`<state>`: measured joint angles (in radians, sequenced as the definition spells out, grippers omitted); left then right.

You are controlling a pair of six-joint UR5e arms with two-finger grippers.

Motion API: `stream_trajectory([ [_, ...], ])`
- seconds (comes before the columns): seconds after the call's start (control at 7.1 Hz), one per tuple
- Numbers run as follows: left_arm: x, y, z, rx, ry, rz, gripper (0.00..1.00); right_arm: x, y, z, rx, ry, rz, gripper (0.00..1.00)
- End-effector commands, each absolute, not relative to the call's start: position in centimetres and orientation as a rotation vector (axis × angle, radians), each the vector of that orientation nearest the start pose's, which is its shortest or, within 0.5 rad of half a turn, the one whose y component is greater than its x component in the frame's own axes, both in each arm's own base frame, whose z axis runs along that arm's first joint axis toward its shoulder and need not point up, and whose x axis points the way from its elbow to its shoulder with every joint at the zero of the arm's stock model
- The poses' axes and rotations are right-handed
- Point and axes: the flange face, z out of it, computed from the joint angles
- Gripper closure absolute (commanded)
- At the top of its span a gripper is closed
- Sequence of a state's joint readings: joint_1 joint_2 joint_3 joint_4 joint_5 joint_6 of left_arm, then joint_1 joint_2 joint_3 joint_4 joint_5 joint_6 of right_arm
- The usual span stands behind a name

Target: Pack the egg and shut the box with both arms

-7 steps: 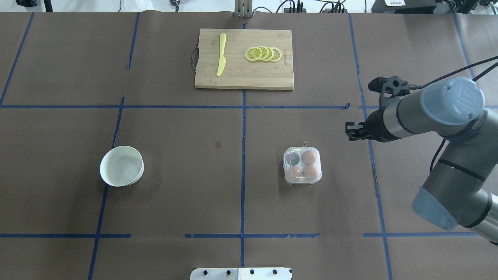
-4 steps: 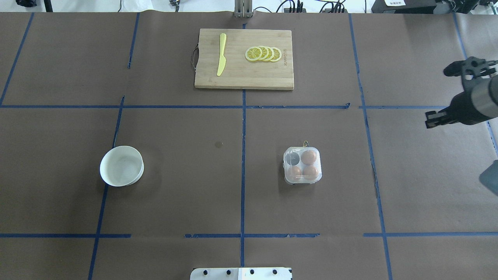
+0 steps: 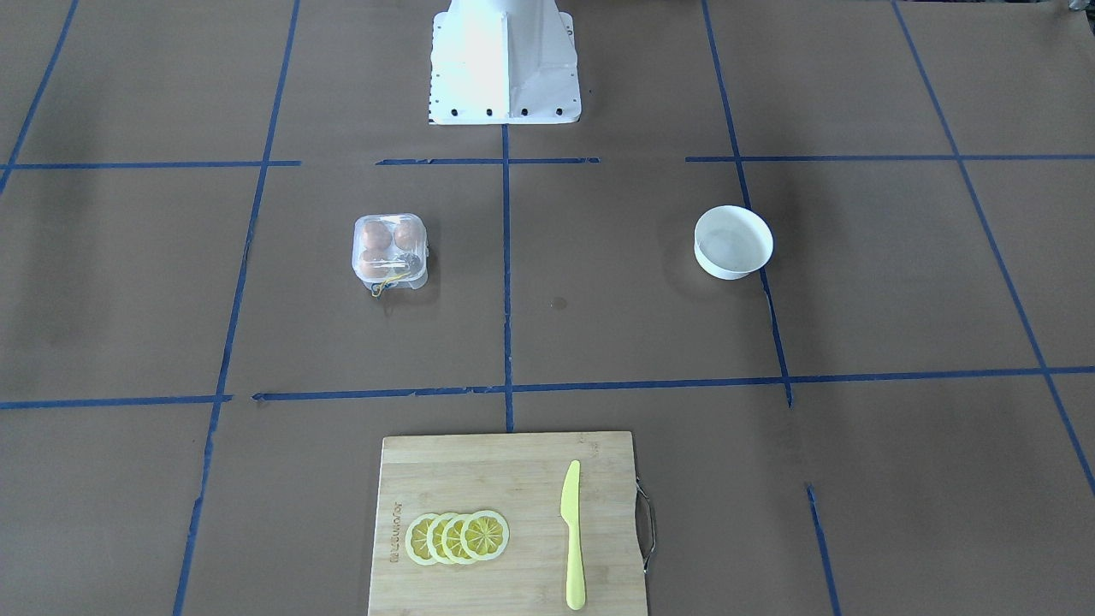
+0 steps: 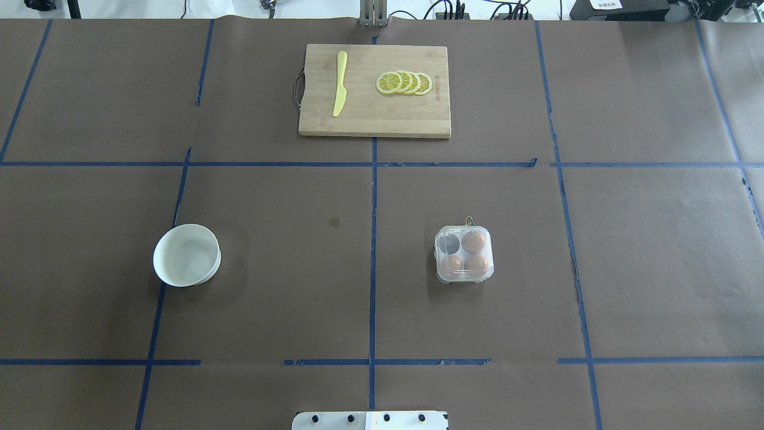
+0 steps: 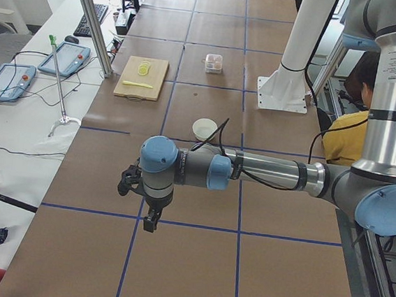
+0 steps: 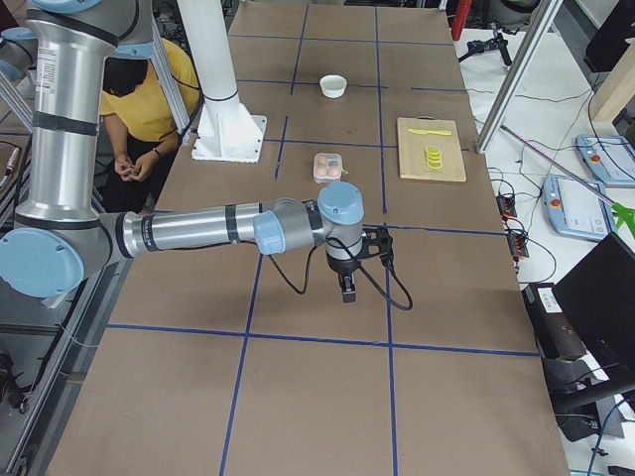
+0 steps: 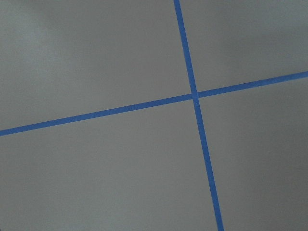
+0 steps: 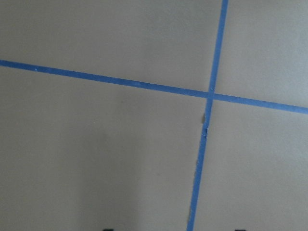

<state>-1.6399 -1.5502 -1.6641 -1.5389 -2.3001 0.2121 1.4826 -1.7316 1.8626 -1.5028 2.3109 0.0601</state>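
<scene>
The clear box stands right of the table's middle with its lid down; it also shows in the front view. Three orange-brown eggs lie in it, one of them an egg in the far right cell; the far left cell looks dark. Neither arm shows in the overhead or front view. In the left side view my left gripper hangs over bare table, far from the box. In the right side view my right gripper hangs over bare table, short of the box. I cannot tell whether the left one is open or shut; the right one is opening.
A white bowl stands on the left half. A wooden cutting board at the far middle carries a yellow knife and lemon slices. The white pedestal is at the robot's edge. Both wrist views show only brown paper and blue tape.
My right arm has swung away to the right and left the overhead view. The box, eggs and bowl have not moved.
</scene>
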Motion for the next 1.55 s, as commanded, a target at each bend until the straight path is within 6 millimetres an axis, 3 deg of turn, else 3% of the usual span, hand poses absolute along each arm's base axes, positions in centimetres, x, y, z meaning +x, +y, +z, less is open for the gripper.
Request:
stream_trajectory([
  [0.0,-10.1,-47.7,63.3,0.138,0.711,0.154,0.00,5.1,-41.6,60.9,0.069,-0.710,-0.076,0.00],
  [1.41,-10.0,-46.8,63.9,0.129,0.715,0.150,0.00,4.9,-41.3,62.2,0.043,-0.725,-0.064,0.00],
])
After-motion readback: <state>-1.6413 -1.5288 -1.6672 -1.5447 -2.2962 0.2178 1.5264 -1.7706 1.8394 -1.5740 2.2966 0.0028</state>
